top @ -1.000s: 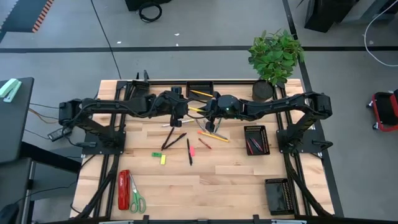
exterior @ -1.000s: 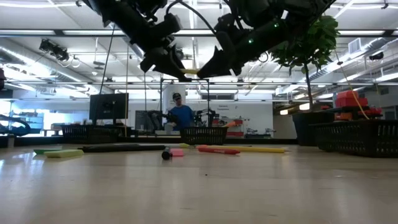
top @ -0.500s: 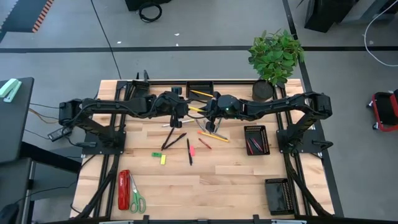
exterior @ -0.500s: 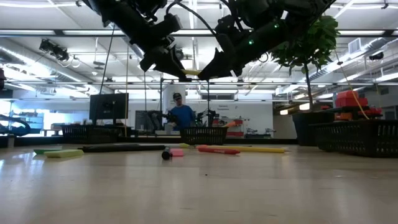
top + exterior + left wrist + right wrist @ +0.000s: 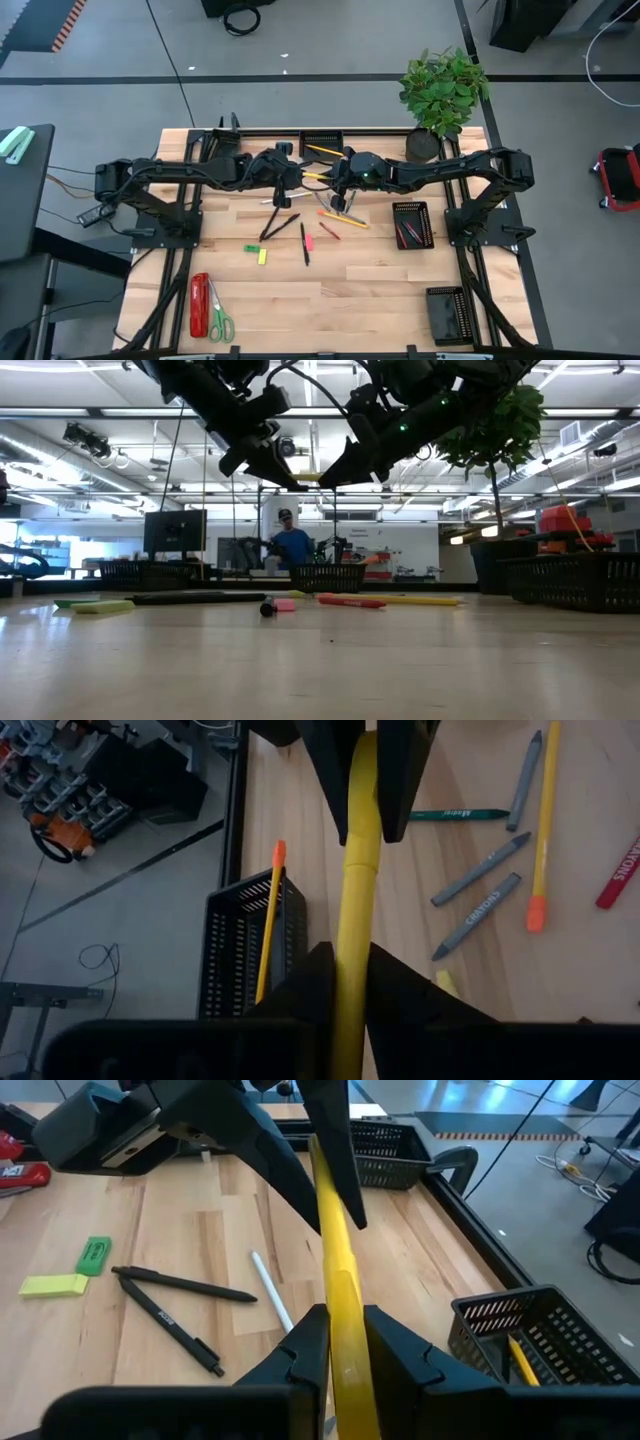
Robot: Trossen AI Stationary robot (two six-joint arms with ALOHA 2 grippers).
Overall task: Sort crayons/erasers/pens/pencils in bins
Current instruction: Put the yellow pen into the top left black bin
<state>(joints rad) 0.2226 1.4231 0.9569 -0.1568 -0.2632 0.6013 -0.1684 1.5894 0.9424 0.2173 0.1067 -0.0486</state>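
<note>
- Bridging the two arms in mid-air, the yellow pen (image 5: 358,870) runs lengthwise from right gripper (image 5: 345,1345) to left gripper (image 5: 340,985).
- Both grippers clamp it, one at each end.
- The pencil bin (image 5: 322,142) lies just beyond them.

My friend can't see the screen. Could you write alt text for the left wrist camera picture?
A yellow pen is pinched at both ends: the left gripper near the camera and the right gripper farther off. Below lie a wooden table, a black mesh bin holding an orange-tipped pencil, and loose grey crayons.

Both grippers clamp one yellow pen (image 5: 358,870) above the table; a pencil (image 5: 268,920) (orange-tipped) leans in a bin (image 5: 225,955).
</note>
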